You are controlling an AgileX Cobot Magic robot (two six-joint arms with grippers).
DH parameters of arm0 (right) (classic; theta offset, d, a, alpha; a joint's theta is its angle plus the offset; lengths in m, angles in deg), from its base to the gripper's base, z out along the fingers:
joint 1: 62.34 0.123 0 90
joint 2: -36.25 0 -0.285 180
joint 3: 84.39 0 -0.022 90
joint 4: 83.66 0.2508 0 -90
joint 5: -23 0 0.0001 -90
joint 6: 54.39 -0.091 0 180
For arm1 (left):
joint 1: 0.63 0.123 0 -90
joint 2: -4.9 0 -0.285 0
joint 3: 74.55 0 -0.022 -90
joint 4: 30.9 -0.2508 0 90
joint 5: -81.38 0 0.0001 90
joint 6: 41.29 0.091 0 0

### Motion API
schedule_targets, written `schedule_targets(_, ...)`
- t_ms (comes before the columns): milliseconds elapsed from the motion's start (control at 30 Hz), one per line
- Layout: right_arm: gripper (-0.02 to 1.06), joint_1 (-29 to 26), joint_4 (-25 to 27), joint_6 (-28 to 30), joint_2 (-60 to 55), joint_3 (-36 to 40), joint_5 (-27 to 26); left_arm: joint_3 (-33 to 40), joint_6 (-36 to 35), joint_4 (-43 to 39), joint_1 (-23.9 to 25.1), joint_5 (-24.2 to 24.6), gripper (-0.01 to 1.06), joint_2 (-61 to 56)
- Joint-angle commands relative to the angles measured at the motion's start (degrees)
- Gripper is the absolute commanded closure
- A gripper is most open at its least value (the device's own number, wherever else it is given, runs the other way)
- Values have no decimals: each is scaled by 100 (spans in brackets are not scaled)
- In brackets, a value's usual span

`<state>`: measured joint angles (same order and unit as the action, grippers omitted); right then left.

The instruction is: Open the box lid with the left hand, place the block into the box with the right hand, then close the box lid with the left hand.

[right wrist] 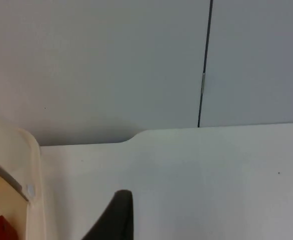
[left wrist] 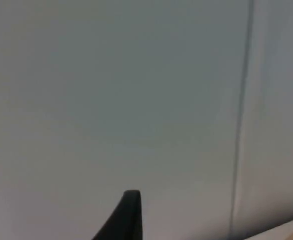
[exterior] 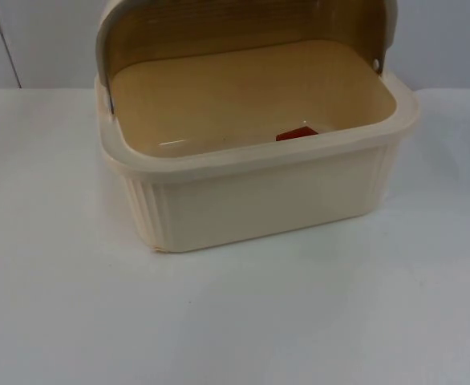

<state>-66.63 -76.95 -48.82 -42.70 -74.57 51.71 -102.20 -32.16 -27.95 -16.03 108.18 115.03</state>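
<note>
Table (exterior: pixel 66 321), white, is seen to run back to a grey partition wall (exterior: pixel 42 40), whose dark vertical seam is visible in both wrist views. Box (exterior: pixel 283 200), cream plastic with a ribbed front wall and a broad rounded rim, is set near the middle of the table, towards the wall. Lid (exterior: pixel 219 32), opaque cream and shaded brownish inside, is found rolled up and back over the rear of the box, so that the box stands open. Block (exterior: pixel 297 134), small and red, is located inside the box on its floor, close behind the front wall and right of centre; a red corner of it is also seen in the right wrist view beside the box rim. Left gripper (left wrist: pixel 129 215) is pointed at the wall; right gripper (right wrist: pixel 119 215) is held over the table just beside the box. Of each, a single black fingertip is shown, so the spread of the fingers cannot be told.
</note>
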Motion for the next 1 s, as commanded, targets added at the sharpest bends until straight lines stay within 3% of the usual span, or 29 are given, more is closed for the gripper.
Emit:
schedule_targets(0, -1, 19, -73, 47, 19, 16, -67, -186, 4, 89, -141, -17, 0, 184)
schedule_targets(67, -1, 19, -84, 47, 19, 16, -80, -238, 14, 89, -268, -46, 0, 375)
schedule_targets(167, -1, 19, -84, 47, 19, 16, -115, -238, 599, 18, -405, -17, 0, 550)
schedule_targets(267, -1, 19, -84, 47, 19, 16, -119, -227, 1678, -74, -575, 100, 0, 658)
schedule_targets(300, -1, 19, -84, 47, 19, 16, -132, -227, 2570, -74, -658, 186, 0, 694)
schedule_targets(333, -1, 19, -84, 47, 19, 16, -153, -227, 3072, -74, -723, 205, 0, 723)
schedule_targets(367, -1, 19, -84, 47, 19, 16, -153, -227, 3072, -74, -723, 205, 0, 723)
schedule_targets(467, -1, 19, -84, 47, 19, 16, -153, -227, 4770, -74, -941, 251, 0, 784)
schedule_targets(567, -1, 19, -84, 47, 19, 16, -153, -227, 5198, -63, -1056, 396, 3, 810)
schedule_targets(633, -1, 19, -84, 47, 19, 16, -153, -227, 5249, 24, -1152, 599, 21, 873)
schedule_targets(733, -1, 19, -84, 47, 19, 16, -153, -227, 5249, 301, -1163, 583, 59, 976)
schedule_targets(767, -1, 19, -84, 47, 19, 16, -153, -227, 5249, 301, -1163, 583, 59, 976)
schedule_targets(900, -1, 19, -84, 47, 19, 16, -153, -227, 5182, 499, -1130, 570, 105, 991)
schedule_targets(967, -1, 19, -84, 47, 19, 16, -153, -227, 5182, 567, -1124, 570, 105, 1001)
